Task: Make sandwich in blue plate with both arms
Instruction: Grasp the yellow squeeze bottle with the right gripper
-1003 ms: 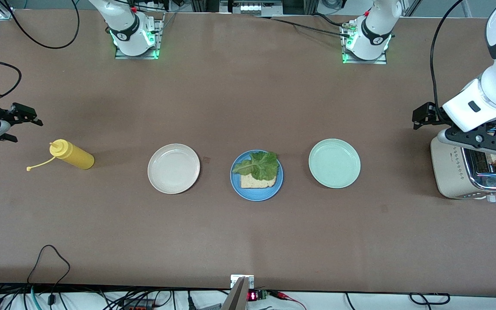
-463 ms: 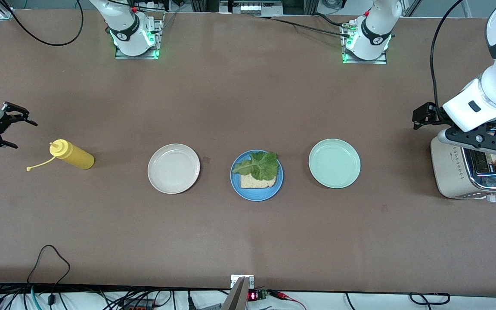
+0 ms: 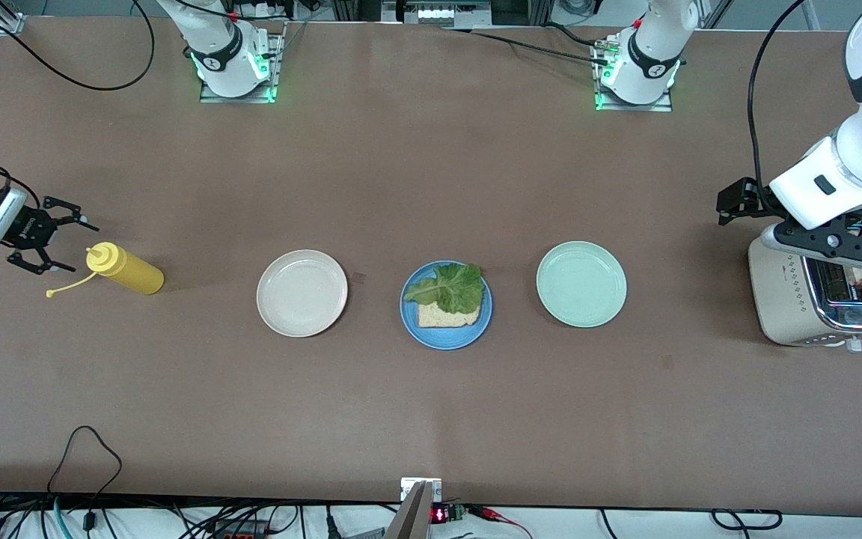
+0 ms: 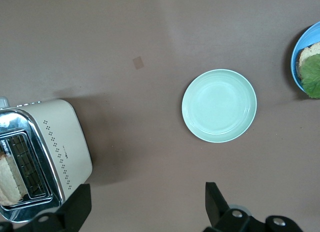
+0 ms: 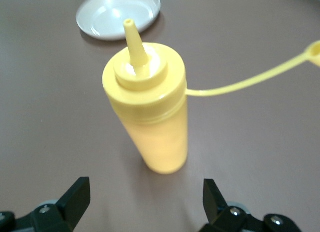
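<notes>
Lying on the blue plate, between the cream-white plate and the mint-green plate, one bread slice topped with a lettuce leaf is seen, so the sandwich is judged unfinished. The right gripper is held wide open and empty just beside the upright yellow squeeze bottle, uncapped, presumably so that its body can be clasped. The left gripper, also spread and empty, is poised over the toaster, where a second slice sits in a slot, apparently awaiting collection.

- Blue plate is sitting mid-table, between a cream plate and a mint plate.
- Sandwich is lying on it unfinished: one bread slice, lettuce on top.
</notes>
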Controlling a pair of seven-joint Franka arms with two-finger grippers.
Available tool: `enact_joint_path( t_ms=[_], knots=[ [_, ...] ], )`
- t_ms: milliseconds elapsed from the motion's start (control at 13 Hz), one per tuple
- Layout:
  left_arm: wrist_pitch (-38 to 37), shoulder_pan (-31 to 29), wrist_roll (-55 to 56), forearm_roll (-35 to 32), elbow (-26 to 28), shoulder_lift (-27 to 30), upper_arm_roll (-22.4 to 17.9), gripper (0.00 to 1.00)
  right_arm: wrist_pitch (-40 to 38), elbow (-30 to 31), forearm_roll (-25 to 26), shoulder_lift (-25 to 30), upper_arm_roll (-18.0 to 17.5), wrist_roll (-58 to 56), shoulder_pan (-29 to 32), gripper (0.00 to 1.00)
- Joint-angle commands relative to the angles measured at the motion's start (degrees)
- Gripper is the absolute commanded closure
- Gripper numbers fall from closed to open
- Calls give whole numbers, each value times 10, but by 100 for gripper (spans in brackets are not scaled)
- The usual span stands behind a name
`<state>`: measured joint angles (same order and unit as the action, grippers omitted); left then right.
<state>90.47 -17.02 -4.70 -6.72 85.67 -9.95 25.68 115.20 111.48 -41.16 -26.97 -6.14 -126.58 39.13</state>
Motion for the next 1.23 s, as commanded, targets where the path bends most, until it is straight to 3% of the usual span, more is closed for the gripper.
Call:
enact_joint_path(
  t_ms=[0, 231, 463, 926, 1003, 1080, 1157],
  knots=[
    [-4, -3, 5, 7, -5, 3, 3, 0, -37, -63, -33, -75, -56, -53, 60, 0],
    [-4, -5, 4, 7, -4, 3, 3, 0, -79, -64, -112, -109, -56, -133, 60, 0],
    [-4, -4, 4, 7, -4, 2, 3, 0, -124, -81, -130, -140, -57, -165, 60, 0],
    [-4, -4, 4, 7, -4, 2, 3, 0, -133, -80, -145, -167, -68, -188, 58, 0],
    [-4, -3, 4, 7, -4, 3, 3, 0, -132, -80, -145, -167, -69, -185, 54, 16],
    [-4, -1, 5, 7, -5, 3, 3, 0, -130, -80, -144, -165, -69, -181, 51, 49],
    [-4, -1, 5, 7, -5, 3, 3, 0, -126, -80, -144, -163, -69, -176, 39, 72]
  ],
)
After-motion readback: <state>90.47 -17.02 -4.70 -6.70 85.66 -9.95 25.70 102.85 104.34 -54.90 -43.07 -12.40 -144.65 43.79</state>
